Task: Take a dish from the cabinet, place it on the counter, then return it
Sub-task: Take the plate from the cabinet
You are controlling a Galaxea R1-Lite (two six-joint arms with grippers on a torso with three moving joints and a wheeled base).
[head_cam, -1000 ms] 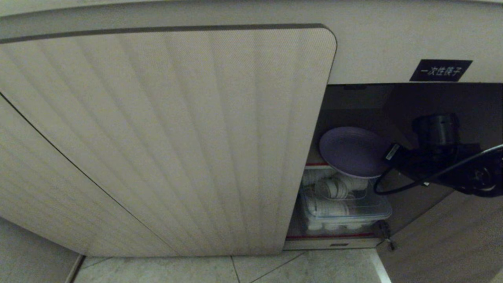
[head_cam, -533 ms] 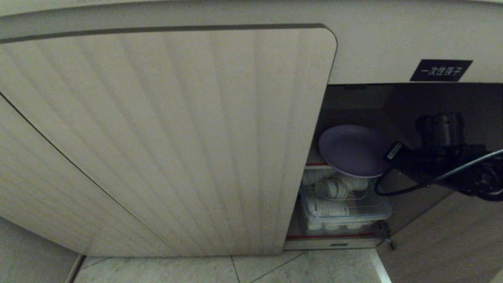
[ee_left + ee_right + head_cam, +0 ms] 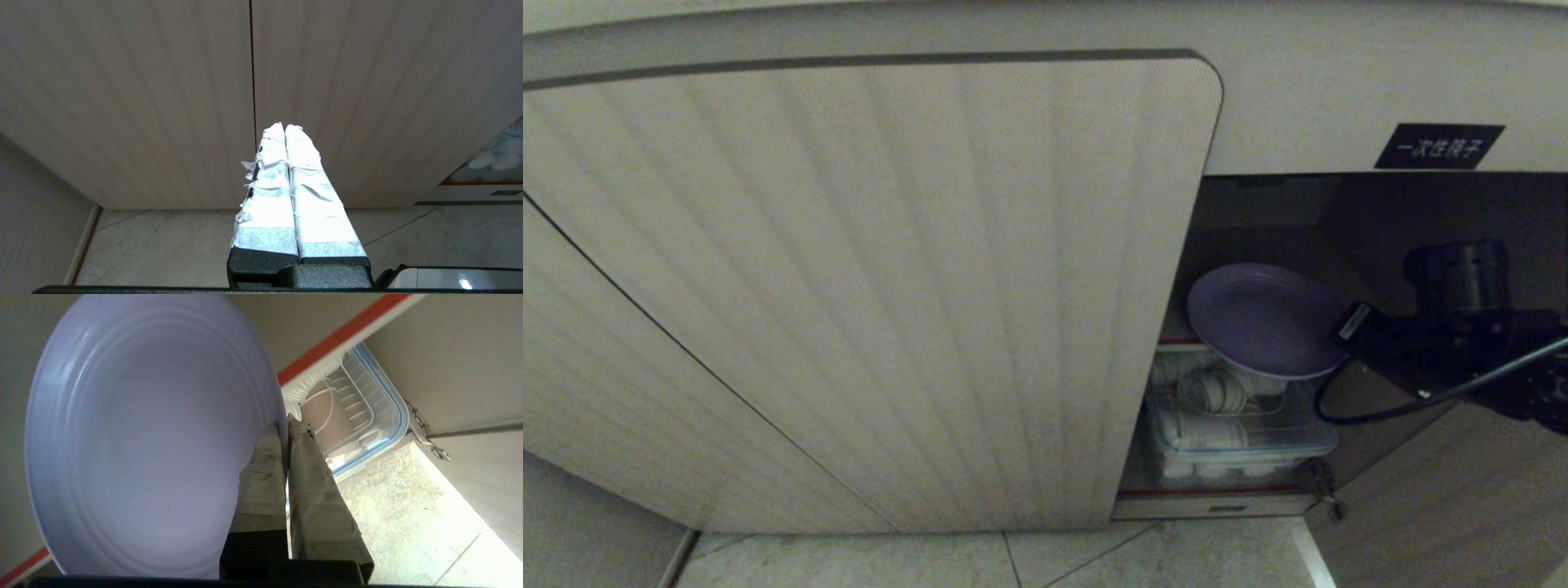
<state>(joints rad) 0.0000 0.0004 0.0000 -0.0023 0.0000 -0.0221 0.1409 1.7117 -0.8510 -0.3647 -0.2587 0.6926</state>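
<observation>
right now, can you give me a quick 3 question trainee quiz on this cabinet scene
1. True or false: the right gripper has its jaws shut on the rim of the round lavender plastic plate.
2. What sits below the plate in the beige ribbed cabinet? A) a clear plastic bin of white dishes B) a stack of pans C) nothing
3. Fill in: the left gripper is ____ and holds nothing, facing the ribbed door.

Key: 1 true; 2 A; 3 shut
</observation>
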